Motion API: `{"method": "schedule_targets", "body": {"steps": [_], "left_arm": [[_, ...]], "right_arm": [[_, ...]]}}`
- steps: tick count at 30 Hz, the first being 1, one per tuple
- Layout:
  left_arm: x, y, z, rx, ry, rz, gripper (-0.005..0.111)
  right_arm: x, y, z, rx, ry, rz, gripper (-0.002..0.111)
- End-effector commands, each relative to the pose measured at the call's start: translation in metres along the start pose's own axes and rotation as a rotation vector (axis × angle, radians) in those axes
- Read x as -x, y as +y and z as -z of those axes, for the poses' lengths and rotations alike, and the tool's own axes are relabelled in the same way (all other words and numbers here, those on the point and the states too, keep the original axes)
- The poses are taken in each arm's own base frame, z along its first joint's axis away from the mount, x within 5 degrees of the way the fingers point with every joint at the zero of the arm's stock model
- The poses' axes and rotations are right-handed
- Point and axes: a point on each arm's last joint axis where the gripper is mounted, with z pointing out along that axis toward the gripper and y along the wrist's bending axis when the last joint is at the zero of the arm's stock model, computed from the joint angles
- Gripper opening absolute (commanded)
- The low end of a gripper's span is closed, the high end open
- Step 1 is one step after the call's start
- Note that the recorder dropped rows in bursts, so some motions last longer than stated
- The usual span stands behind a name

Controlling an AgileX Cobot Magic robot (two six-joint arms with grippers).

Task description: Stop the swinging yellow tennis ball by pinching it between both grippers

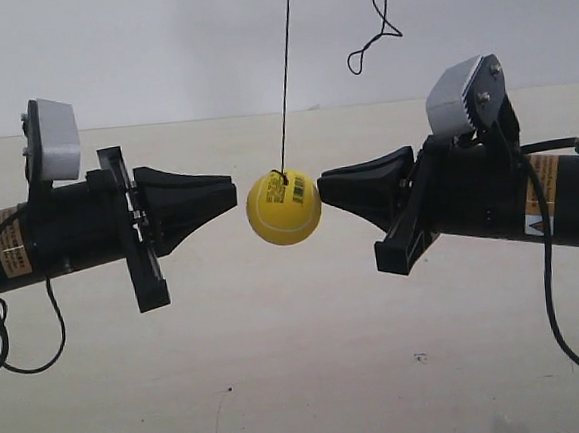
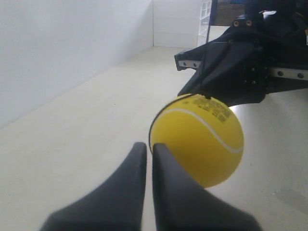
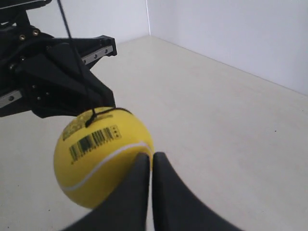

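The yellow tennis ball (image 1: 284,207) hangs on a thin black string (image 1: 287,76) between two black pointed grippers. The gripper at the exterior view's left (image 1: 233,191) stops a small gap short of the ball. The gripper at the exterior view's right (image 1: 321,186) has its tip at the ball's edge. In the left wrist view my left gripper (image 2: 149,147) is shut, its tip beside the ball (image 2: 202,139), with the other gripper (image 2: 226,77) behind. In the right wrist view my right gripper (image 3: 152,156) is shut against the ball (image 3: 96,159), near its barcode sticker (image 3: 94,139).
A loose loop of black string (image 1: 375,29) dangles at the top of the exterior view. Cables (image 1: 554,286) hang from both arms. A beige floor (image 1: 302,376) lies below and a white wall (image 1: 156,46) stands behind.
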Motion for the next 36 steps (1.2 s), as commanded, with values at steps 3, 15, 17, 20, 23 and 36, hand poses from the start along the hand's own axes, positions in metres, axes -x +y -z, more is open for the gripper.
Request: {"method": "schedule_targets", "body": {"steps": [3, 15, 17, 20, 23, 36], "left_arm": [[0.001, -0.003, 0.002, -0.026, -0.003, 0.001, 0.005], [0.000, -0.026, -0.010, -0.174, 0.031, -0.012, 0.005], [-0.001, -0.029, -0.011, -0.193, 0.037, -0.018, 0.005], [-0.001, -0.030, -0.011, -0.210, 0.044, -0.026, 0.005], [-0.002, -0.031, -0.011, -0.216, 0.047, -0.028, 0.005], [0.000, -0.029, -0.009, -0.205, 0.044, -0.029, 0.005]], "right_arm": [[0.010, 0.003, 0.004, -0.010, -0.006, 0.029, 0.000], [0.006, 0.009, 0.004, 0.058, 0.041, -0.009, 0.000], [0.005, 0.008, 0.004, 0.054, 0.050, -0.009, 0.000], [0.004, 0.007, 0.004, 0.043, 0.062, -0.008, 0.000], [0.004, 0.007, 0.004, 0.042, 0.063, -0.006, 0.000], [0.003, 0.007, 0.004, 0.042, 0.068, -0.004, 0.000]]}}
